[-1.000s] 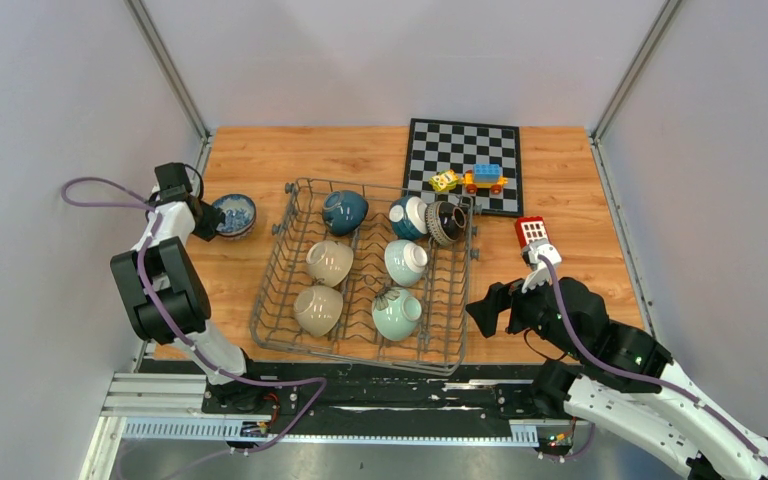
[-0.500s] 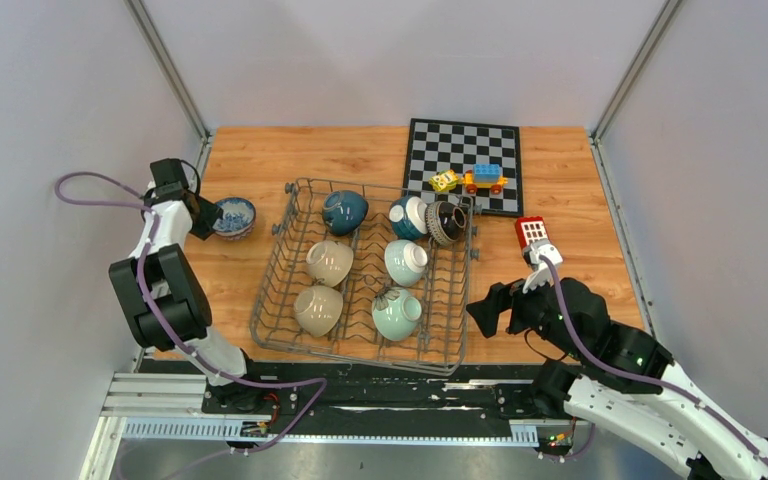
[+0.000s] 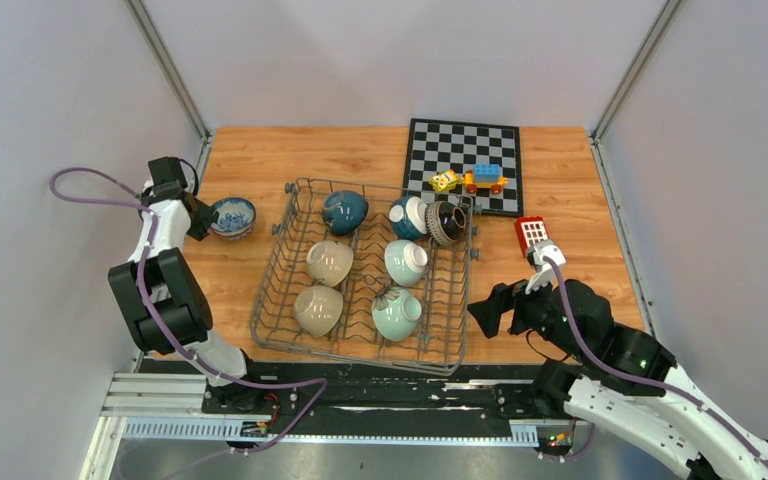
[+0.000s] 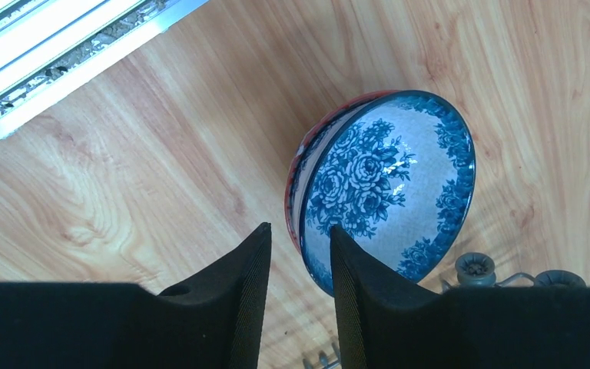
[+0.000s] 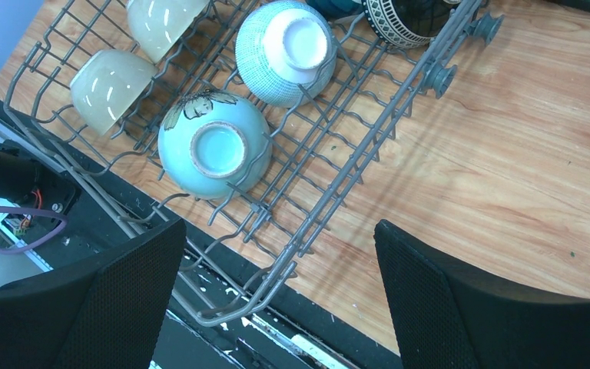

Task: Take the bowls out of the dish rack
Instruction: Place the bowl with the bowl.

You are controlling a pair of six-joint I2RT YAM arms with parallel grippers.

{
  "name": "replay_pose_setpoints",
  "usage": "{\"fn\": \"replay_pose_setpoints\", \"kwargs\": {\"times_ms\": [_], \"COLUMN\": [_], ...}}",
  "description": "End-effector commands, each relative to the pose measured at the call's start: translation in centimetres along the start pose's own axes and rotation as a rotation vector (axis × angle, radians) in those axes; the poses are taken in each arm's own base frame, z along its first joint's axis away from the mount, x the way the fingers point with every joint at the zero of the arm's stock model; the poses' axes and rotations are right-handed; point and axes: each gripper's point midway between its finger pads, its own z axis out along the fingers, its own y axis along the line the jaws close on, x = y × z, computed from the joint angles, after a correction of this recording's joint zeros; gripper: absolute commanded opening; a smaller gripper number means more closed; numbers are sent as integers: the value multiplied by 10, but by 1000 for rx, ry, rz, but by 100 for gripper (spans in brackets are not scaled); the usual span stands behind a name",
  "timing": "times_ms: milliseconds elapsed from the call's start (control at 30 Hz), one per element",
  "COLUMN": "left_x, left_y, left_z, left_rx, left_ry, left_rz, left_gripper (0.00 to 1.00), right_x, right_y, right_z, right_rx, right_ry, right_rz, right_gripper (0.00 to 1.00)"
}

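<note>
left tool [image 4: 300,228]: jaws narrowly parted | right tool [image 5: 278,227]: jaws wide apart

A robotics lab test cell: plain grey panel walls [image 3: 390,60] and metal corner posts [image 3: 165,65] box in a wooden desk [image 3: 260,150]. Cabled left arm [image 3: 160,290] and right arm [image 3: 610,350] are bolted to an aluminium rail [image 3: 160,400].
</note>
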Motion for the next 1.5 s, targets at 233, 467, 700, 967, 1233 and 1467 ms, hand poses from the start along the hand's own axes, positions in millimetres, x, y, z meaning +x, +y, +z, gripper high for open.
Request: {"fn": "replay_pose_setpoints", "kwargs": {"times_ms": [233,467,700,967,1233,1467], "left_x": [-6,-1,5,6,2,-2], "left_y": [-2,-1,1,1,-5,-15], "left_z": [-1,6,12,17,12,6], "left_rx": [6,4,-1,0,27,74], "left_ry": [-14,2,20,25,12,1], "left_rz": [16,19,21,18,5,-19], "left_gripper": [33,26,26,17,0,0], "right_x": [2,1,1,0,-1,-1], "right_y": [-7,-8,-8,-11,-9,-8], "right_z": [-1,-1,0,0,2,3], "right_rx": [28,35,37,51,51,49], "right_ry": [-9,-9,-9,-11,-4,-3], "right_rz": [3,3,1,-3,-9,-13], "right_gripper": [96,96,96,96,96,96]}}
